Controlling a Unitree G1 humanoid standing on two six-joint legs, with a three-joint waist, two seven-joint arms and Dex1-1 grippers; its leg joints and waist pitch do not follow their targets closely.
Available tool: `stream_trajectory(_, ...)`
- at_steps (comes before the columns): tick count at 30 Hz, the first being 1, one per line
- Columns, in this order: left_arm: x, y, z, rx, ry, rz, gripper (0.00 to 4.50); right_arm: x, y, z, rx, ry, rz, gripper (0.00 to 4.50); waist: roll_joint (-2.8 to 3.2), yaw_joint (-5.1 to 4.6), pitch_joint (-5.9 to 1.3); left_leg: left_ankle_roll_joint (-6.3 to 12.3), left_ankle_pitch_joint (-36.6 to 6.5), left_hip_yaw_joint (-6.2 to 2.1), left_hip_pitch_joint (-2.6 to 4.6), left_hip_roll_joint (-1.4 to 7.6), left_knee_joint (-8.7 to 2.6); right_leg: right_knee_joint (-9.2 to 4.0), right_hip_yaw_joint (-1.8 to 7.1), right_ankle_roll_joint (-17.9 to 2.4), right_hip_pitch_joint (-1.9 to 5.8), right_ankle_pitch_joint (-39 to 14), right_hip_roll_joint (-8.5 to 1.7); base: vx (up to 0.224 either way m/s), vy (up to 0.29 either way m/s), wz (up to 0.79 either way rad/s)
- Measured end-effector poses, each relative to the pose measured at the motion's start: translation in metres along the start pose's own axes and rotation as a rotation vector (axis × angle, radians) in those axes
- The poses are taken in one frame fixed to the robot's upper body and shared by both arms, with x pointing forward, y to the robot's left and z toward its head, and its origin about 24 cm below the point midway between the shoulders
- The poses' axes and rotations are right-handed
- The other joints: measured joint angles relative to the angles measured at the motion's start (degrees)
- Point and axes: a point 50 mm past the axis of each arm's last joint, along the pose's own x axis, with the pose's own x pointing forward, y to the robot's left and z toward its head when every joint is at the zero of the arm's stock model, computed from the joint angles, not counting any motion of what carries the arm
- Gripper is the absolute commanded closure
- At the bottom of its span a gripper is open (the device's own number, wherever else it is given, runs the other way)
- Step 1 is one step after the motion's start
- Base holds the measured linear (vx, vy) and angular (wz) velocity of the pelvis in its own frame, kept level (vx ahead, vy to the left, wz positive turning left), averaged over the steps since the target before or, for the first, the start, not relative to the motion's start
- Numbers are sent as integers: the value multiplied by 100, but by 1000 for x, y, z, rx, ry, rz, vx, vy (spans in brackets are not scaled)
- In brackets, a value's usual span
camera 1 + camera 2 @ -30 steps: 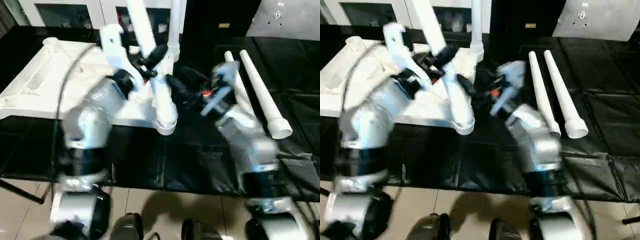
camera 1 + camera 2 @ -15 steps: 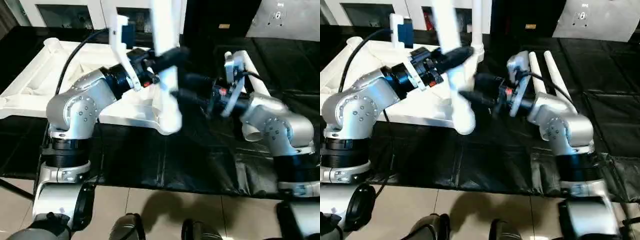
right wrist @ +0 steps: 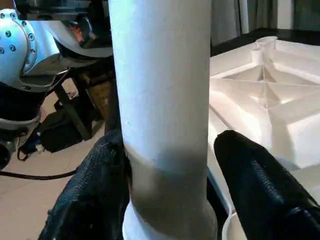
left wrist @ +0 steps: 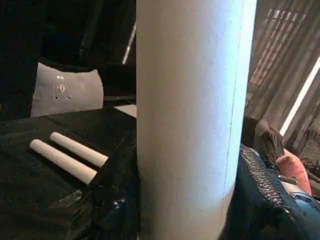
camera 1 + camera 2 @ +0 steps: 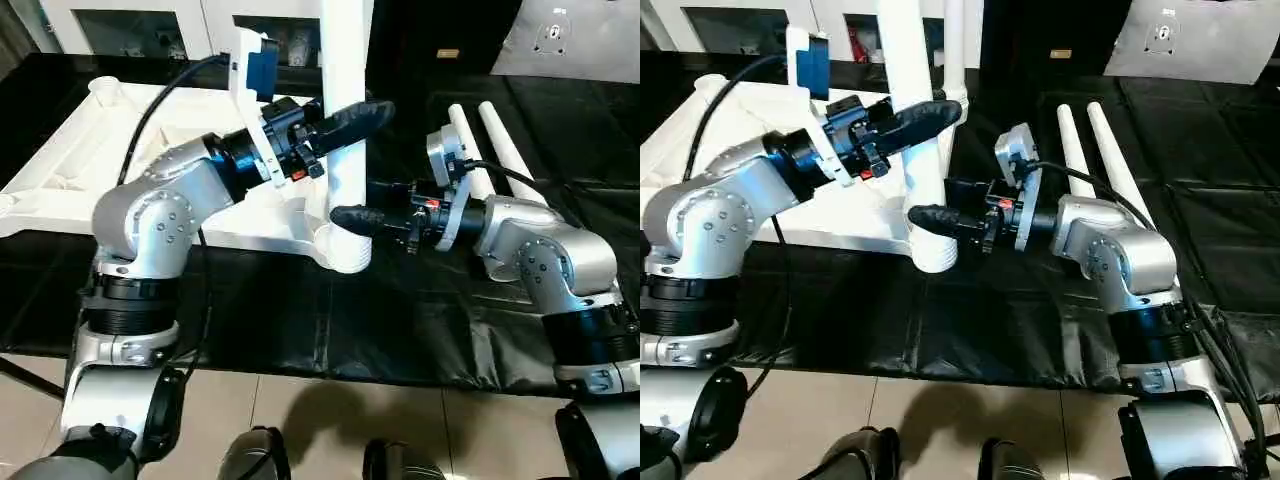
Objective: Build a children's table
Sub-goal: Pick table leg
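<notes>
The children's table top (image 5: 70, 165) lies upside down, ribs up, on the left of the black mat. One white leg (image 5: 345, 60) stands upright at its near right corner, wide end down. Whether it sits in the socket I cannot tell. My left gripper (image 5: 360, 108) is shut on this leg partway up; the left wrist view has it pressed between both fingers (image 4: 260, 195). My right gripper (image 5: 932, 200) straddles the leg near its foot, open, with a small gap at one finger (image 3: 255, 180). Another leg (image 5: 953, 45) stands at the far corner. Two legs (image 5: 505, 145) lie to the right.
A white cabinet with glass doors (image 5: 130, 25) stands behind the table top. A grey panel (image 5: 570, 40) leans at the back right. The black mat (image 5: 300, 320) ends near me at a tiled floor (image 5: 310, 415).
The held leg has swung from a tilt to upright. My right arm has swung right toward the lying legs, with its gripper now around the leg's lower end.
</notes>
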Motion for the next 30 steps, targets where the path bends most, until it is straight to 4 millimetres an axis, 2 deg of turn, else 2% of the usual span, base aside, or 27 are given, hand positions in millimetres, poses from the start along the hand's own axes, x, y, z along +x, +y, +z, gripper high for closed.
stream_trajectory(8, -1, 0, 1, 3, 1, 2, 268, 2, 1, 0, 2, -3, 13, 249, 0, -1, 0, 0, 0, 0, 0, 0, 0, -1, 0, 0, 1, 0, 0, 0, 0, 0)
stream_trajectory(15, -1, 1, 0, 22, 14, 12, 268, 4, 1, -1, 3, -7, 7, 259, 0, 0, 0, 0, 0, 0, 0, 1, 0, 0, 0, 0, 0, 0, 0, 0, 0, 0)
stream_trajectory(16, 0, 1, 0, 22, 14, 17, 233, 4, 1, -1, 4, -7, 5, 259, 0, 1, 0, 0, 0, 0, 0, 1, 0, 0, 0, 0, 0, 0, 0, 0, 0, 0)
stream_trajectory(18, 1, 1, 2, 22, 15, 29, 198, 4, 0, -1, 3, -11, -6, 259, 0, 2, 0, 0, 0, 0, 0, 0, 0, -1, 0, 0, 1, 0, 0, 0, 0, 0)
stream_trajectory(20, 3, 2, 2, 26, 17, 42, 192, 6, -1, -1, -5, -17, -34, 259, 0, -2, 0, 0, 0, 0, 0, 0, 0, -1, 0, 0, 1, 0, 0, 0, 0, 0)
stream_trajectory(25, 3, 3, 1, 66, 25, 91, 136, 13, -2, -5, -7, -30, -94, 260, 0, -4, 0, -1, 0, 0, 0, 2, -1, 1, 0, 0, -1, 0, 0, 0, 0, 0)
stream_trajectory(30, 1, 4, -12, 109, 31, 206, 104, 19, -3, -14, 6, -59, -192, 260, 0, -5, 0, -1, 0, 0, 0, 2, -1, -1, 0, 0, 0, 0, 0, 0, 0, 0)
